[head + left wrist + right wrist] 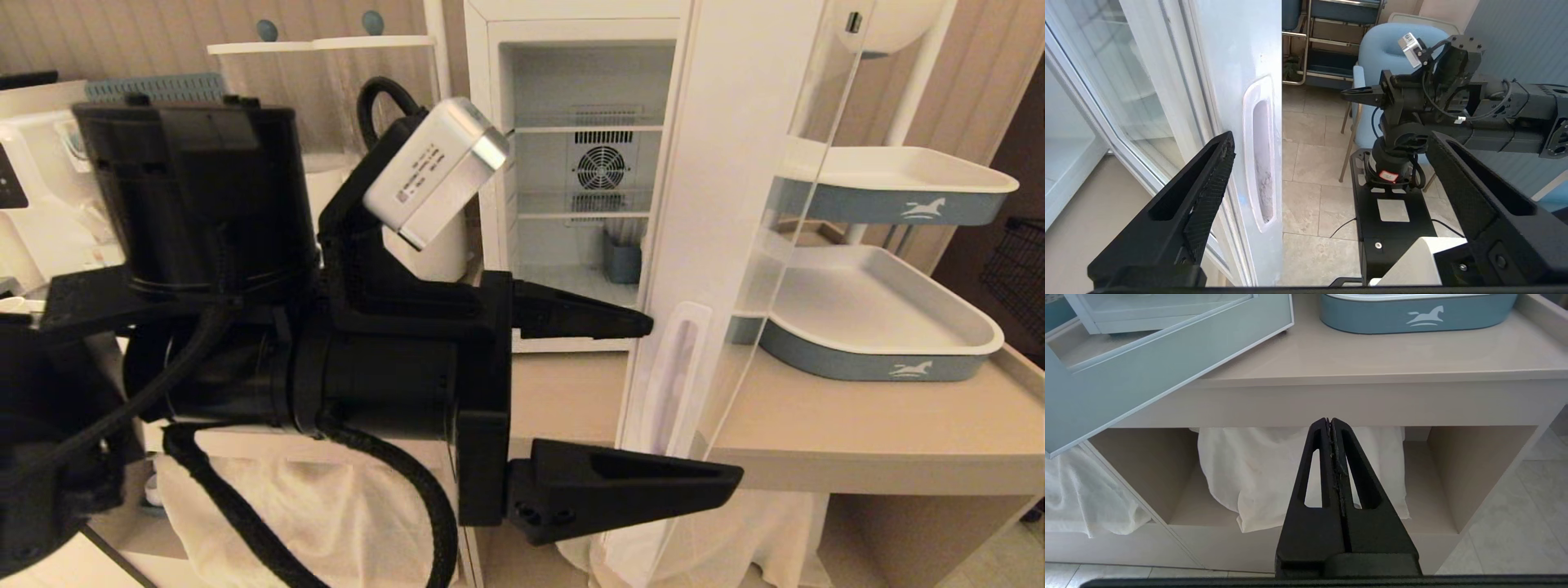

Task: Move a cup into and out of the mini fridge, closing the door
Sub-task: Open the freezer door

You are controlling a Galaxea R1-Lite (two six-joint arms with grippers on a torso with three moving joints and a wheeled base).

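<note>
Counter (857, 433): beige, carries the mini fridge (571, 24) at its rear.
Mini fridge: stands open, wire shelves and rear fan visible.
Door (718, 163): swung wide, glass panel edge-on, recessed handle (1261, 155) facing outward.
Left gripper (686, 400): fingers spread, empty, at the door's handle edge (one finger just beside the recess).
Right gripper (1331, 424): clenched, empty, below the counter edge.
Cup: at the bottom of the mini fridge.
</note>
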